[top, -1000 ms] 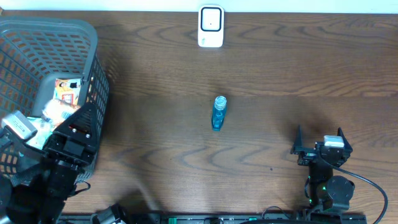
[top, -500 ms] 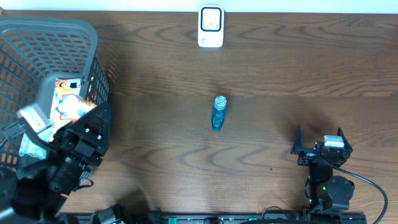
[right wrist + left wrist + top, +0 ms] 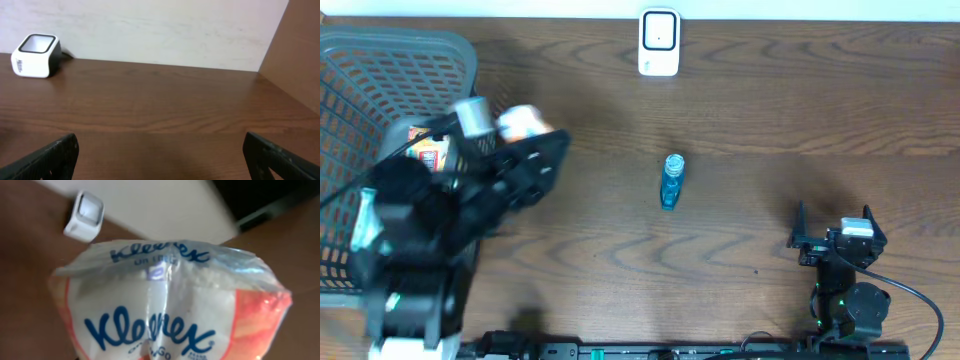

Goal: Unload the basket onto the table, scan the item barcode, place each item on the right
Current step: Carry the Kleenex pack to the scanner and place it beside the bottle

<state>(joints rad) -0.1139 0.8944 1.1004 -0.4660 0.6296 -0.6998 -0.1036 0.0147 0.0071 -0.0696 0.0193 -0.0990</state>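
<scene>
Grip first, nearest the robot's base: the right gripper (image 3: 833, 218) sits parked well short of the barcode scanner (image 3: 659, 42) and off to its right. Its fingers are spread wide with nothing between them, as the right wrist view confirms.

Farther out, the left gripper (image 3: 515, 130) is raised over the table, short of the scanner and well to its left, clenched on a Kleenex tissue pack (image 3: 526, 121). The overhead picture is blurred there, but the pack rides at the tip of the arm. It fills the left wrist view, with the scanner showing small beyond its upper left corner. The fingers themselves are hidden in that view.

A small blue bottle (image 3: 671, 181) lies on the table between the arms, directly in front of the scanner and apart from it. The grey mesh basket (image 3: 420, 45) stands far to the scanner's left with an orange packet (image 3: 430, 150) inside.

The pack looks light and soft: thin glossy film over folded tissue, likely to crumple and slide under a hard pinch. A hold across its middle, squeezing the tissue block rather than the loose sealed ends, should be steadiest. No barcode shows on the visible face, so it probably sits on the other side, and the pack will likely need turning toward the scanner's window.
</scene>
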